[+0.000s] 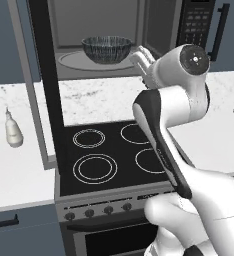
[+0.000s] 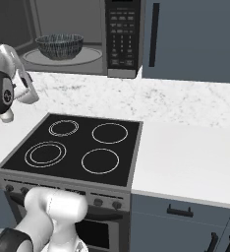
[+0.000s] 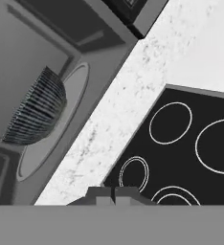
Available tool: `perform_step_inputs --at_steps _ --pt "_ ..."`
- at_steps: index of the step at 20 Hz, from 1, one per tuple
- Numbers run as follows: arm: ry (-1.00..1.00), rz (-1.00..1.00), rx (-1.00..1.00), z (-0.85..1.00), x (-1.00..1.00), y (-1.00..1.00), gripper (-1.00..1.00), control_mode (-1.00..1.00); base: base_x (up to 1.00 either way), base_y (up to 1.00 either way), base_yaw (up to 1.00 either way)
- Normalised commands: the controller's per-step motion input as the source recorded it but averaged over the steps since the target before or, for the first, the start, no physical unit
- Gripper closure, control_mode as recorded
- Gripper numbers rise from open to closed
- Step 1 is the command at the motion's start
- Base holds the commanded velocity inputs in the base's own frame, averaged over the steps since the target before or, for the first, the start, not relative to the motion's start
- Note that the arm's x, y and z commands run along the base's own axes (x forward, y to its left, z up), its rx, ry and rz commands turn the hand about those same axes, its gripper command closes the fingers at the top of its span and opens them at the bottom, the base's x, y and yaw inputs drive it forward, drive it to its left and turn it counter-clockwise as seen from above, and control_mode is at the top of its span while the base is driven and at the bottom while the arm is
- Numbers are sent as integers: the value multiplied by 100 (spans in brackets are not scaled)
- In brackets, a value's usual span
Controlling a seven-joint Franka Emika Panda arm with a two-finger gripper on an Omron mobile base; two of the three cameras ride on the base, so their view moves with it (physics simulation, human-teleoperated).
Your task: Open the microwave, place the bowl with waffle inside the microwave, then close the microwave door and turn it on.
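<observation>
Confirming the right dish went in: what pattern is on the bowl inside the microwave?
Dark with fine white-grey streaks, inside and out. The bowl shows best in the right base view.

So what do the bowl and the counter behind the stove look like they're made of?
The bowl looks like glazed ceramic, judging by its fine streaked pattern, though that is uncertain. The counter looks like polished marble or similar stone: white with grey speckled veining.

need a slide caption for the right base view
Bowl sits on the turntable of the open microwave above the four-ring stove.
</observation>
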Motion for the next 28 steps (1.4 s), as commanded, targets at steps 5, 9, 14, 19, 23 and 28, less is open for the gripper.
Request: perform_step_inputs --at_steps 5,9,14,19,23,28 --pt "3 29 -21 -61 -51 2 100 -100 0 0 0" --pt "7 27 -39 -58 -25 27 100 -100 0 0 0" --pt "-1 28 -48 -77 0 38 100 -100 0 0 0" --pt "-15 33 -37 -72 0 8 100 -100 0 0 0" --pt "-29 32 -38 -60 -8 46 100 -100 0 0 0" --pt "-28 13 -43 -25 -38 77 100 -100 0 0 0"
